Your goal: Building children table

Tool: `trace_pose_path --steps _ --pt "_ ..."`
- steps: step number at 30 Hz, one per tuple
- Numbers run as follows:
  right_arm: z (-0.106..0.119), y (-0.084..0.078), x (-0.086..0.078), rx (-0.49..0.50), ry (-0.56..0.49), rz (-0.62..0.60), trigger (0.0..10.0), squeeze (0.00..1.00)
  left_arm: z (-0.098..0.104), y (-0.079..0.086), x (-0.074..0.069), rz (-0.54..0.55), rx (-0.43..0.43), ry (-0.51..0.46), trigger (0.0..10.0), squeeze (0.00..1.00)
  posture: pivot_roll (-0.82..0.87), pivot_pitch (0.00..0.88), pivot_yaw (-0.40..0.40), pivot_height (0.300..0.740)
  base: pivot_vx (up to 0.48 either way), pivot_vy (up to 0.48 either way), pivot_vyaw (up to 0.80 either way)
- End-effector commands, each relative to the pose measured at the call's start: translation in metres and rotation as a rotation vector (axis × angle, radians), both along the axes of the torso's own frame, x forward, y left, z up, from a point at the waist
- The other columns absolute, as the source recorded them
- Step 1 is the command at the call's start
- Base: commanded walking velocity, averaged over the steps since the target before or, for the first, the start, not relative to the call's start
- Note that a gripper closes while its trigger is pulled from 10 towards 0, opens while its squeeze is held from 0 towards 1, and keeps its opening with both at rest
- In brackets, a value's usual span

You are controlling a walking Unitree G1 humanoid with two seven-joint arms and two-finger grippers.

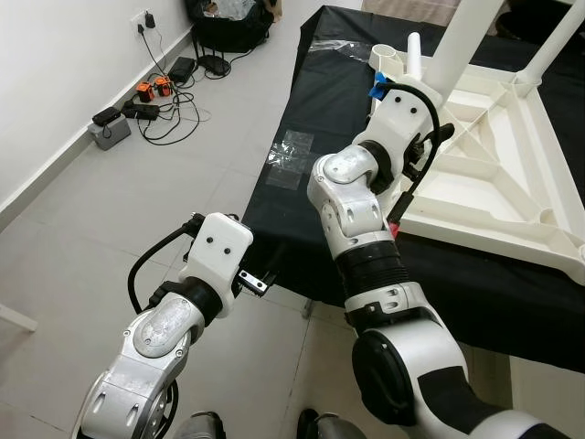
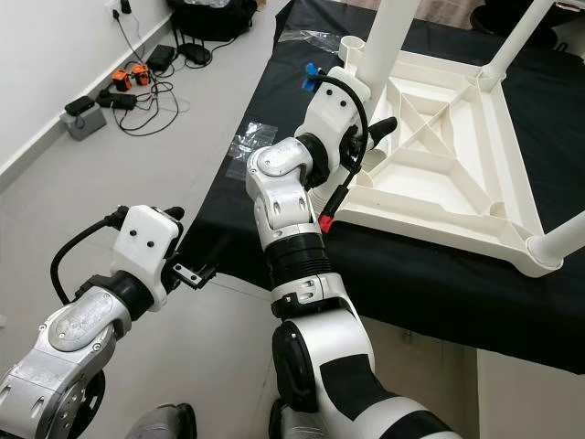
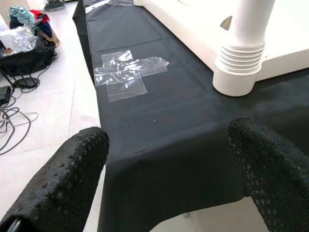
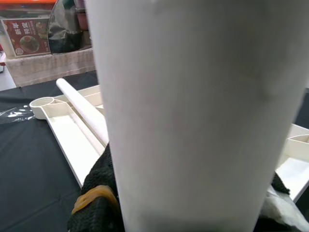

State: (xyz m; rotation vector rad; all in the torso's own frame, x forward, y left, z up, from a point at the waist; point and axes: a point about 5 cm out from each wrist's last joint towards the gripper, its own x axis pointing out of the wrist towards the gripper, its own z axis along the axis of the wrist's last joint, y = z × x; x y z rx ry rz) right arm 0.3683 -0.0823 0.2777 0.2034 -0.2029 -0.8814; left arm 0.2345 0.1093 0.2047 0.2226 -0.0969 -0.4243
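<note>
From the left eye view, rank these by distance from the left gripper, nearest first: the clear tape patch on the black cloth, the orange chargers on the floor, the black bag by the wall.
1. Clear tape patch, on the black cloth ahead of the left gripper.
2. Orange chargers, on the floor near the wall, to the robot's left.
3. Black bag, farthest, at the far wall.

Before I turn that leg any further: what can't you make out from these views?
- Leg top: cut off by the eye views' upper edge.
- Right pincer grip: in its wrist view the leg blocks the contact; fingers peek out beside it.
</note>
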Motion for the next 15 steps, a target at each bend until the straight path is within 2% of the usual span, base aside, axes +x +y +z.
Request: trace_pose_path --steps 1,10,15 --pt "-0.009 0.002 0.0 0.048 0.038 0.017 10.0 0.0 -0.006 0.0 0.001 -0.006 0.017 0.019 10.0 0.0 0.1 0.215 -0.073 0.74 0.0 0.0 0.0" --pt "0.012 -0.001 0.0 0.042 -0.036 0.015 10.0 0.0 -0.006 0.0 0.001 -0.008 0.016 0.019 10.0 0.0 0.1 0.214 -0.073 0.74 0.0 0.0 0.0" --pt "0.012 -0.001 0.0 0.044 -0.035 0.017 10.0 0.0 -0.006 0.0 0.0 -0.009 0.016 0.019 10.0 0.0 0.09 0.212 -0.071 0.74 0.0 0.0 0.0"
